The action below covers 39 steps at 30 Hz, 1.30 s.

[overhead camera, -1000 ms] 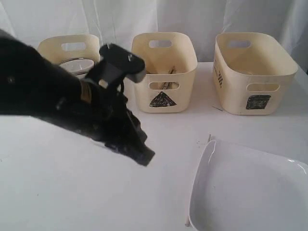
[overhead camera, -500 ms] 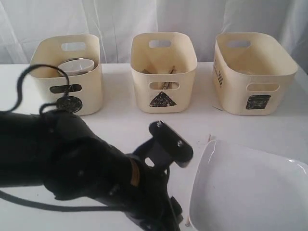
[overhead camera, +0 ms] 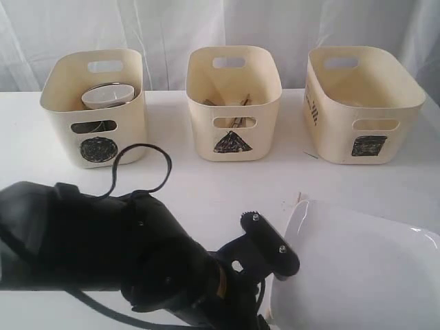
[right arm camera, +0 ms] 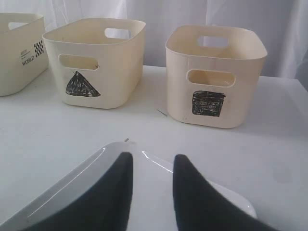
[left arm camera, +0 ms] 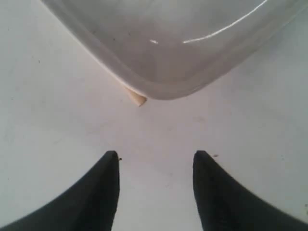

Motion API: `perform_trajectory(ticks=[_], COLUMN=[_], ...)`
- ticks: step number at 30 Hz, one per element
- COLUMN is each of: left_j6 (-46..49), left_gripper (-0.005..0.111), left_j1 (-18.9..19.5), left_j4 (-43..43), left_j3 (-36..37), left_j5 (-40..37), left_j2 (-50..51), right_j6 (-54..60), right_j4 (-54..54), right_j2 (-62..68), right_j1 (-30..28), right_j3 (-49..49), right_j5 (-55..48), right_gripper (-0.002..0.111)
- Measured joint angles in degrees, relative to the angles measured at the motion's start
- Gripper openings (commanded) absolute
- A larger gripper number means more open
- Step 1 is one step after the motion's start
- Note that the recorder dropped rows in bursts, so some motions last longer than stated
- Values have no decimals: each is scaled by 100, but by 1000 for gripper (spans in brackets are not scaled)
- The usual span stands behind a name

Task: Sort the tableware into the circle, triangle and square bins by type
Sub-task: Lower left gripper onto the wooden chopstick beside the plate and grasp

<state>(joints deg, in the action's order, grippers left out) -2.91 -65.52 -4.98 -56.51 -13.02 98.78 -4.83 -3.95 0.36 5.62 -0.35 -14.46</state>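
1. Swinging away from the circle bin [overhead camera: 96, 103], the left arm now sits low at the table's [overhead camera: 206, 185] front edge, beside the near corner of the large white square plate [overhead camera: 357, 268].
2. In the left wrist view, the left gripper [left arm camera: 155, 156] has its jaws spread wide with nothing between them. The tips point at the plate's rounded corner but stop short of the rim.
3. The plate lies on the table at the front right, well apart from the square bin [overhead camera: 364, 103] at the back right.
4. A small wooden tip [left arm camera: 138, 100] pokes out from under that corner. It is possibly a chopstick, though too little shows to be sure. The lower finger should slide in beside it, not on it.
5. The best approach is probably to stay low, slip one finger under the rim, and close firmly. The glaze looks slippery, and a corner hold will lever hard.
6. The right gripper [right arm camera: 152, 159] hovers over the plate, jaws partly parted and empty. It could steady the far side.
7. The plate looks wide for the bin, so it likely has to go in on edge.
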Motion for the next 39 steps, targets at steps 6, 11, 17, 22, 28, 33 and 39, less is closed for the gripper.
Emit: perform_trajectory(ticks=[6,11,17,22,28,33,39], left_j6=[20,20,20,20,20,20,20], left_gripper=[52,52,52,52,52,52,52], left_j1=[0,0,0,0,0,0,0], left_j4=[10,10,10,10,10,21,21], left_j3=[-347,-347,-347,-347,-347,-347,-347], left_j5=[-82,-106,66,159,193,278,254], left_j2=[406,481,487,487,487,561,667], right_j6=[0,0,0,0,0,0,0], right_j4=[0,0,0,0,0,0,0], right_j2=[0,0,0,0,0,0,0], right_j1=[0,0,0,0,0,0,0], right_j3=[0,0,0,0,0,0,0], right_j5=[0,0,0,0,0,0,0], right_gripper=[29,29,29,29,29,29,29])
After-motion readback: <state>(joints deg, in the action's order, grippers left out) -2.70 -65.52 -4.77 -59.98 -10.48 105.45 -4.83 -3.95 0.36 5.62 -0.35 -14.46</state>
